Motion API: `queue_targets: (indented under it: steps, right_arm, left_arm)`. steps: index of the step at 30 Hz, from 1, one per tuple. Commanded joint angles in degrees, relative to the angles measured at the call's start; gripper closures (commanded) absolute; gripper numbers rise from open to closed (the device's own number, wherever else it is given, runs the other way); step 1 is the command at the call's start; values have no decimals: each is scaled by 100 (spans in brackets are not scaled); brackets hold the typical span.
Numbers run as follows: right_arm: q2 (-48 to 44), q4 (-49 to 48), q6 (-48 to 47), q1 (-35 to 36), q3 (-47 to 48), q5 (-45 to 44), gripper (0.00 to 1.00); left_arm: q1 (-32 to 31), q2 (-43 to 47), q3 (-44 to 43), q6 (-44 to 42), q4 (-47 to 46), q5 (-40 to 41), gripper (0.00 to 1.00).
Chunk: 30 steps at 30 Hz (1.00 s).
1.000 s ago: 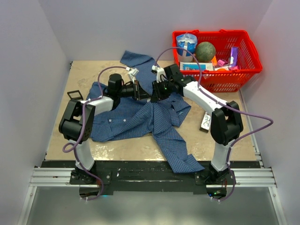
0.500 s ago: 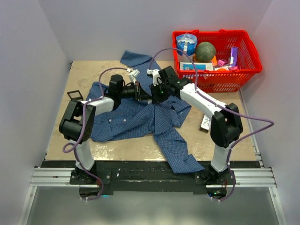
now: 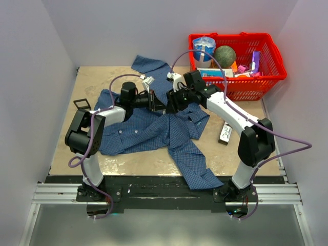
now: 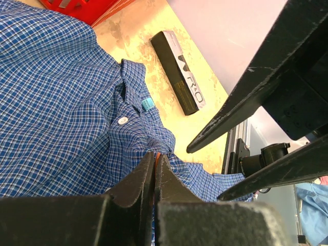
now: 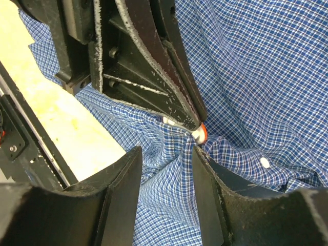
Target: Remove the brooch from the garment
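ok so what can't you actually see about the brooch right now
Brooch: only an orange sliver shows in the left wrist view, orange and a bit of white in the right; the left gripper fingertips cover the rest.
Whether its pin is out of the garment: hidden by bunched fabric, right wrist view.
Top view: only a small whitish bit of the brooch visible, between the gripper tips.
Right gripper: open over the bunch; contact with cloth unclear.

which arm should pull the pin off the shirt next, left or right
Left. The left gripper is shut on the orange pin, so it probably only has to pull away. The right gripper is open, straddling a fold of the shirt just beside the pin, better placed to hold it down.
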<state>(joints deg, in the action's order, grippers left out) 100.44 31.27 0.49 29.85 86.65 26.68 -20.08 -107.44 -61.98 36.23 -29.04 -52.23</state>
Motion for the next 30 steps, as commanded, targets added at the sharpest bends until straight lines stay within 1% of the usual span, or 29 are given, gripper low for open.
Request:
queue_targets:
  steps: [1,3,6,9,13,17,18,19,20,21,23,25,28,30]
  right_arm:
    - [89,-156,39,-84,89,233,53]
    - [116,-130,82,-216,98,198,52]
    - [169,-60,48,-321,54,268,51]
    - [90,-164,-14,-313,-95,356,48]
    - [151,-208,-14,-269,-236,110,49]
    - [221,-253,-23,-216,-351,399,48]
    - [221,-253,-14,-199,-368,374,50]
    - [239,-235,-14,-155,-368,373,55]
    - [265,-235,-179,-154,-360,399,64]
    - [291,-235,-181,-146,-342,435,86]
    - [300,-209,-259,-119,-333,487,100]
    - [230,-147,-356,-41,-386,627,100]
    - [99,54,-637,100,-447,829,100]
    - [63,186,-726,170,-535,857,100]
  left_arm:
    - [-5,337,-60,-116,-216,-86,100]
    - [-5,390,-121,-300,-164,-139,100]
    - [4,434,-306,-660,336,-51,100]
    - [4,583,-254,-749,522,133,100]
    - [4,794,-148,-845,714,467,100]
    - [-5,786,-192,-881,777,564,100]
    - [-14,777,-210,-881,785,582,100]
    - [-31,777,-227,-889,794,591,100]
    - [-40,768,-227,-898,812,626,100]
    - [-49,759,-245,-924,847,652,100]
    - [-67,707,-262,-942,856,775,100]
    - [-171,619,-385,-1116,926,933,100]
    - [-434,347,-613,-1512,953,1459,100]
    - [-532,31,-920,-1548,978,1846,100]
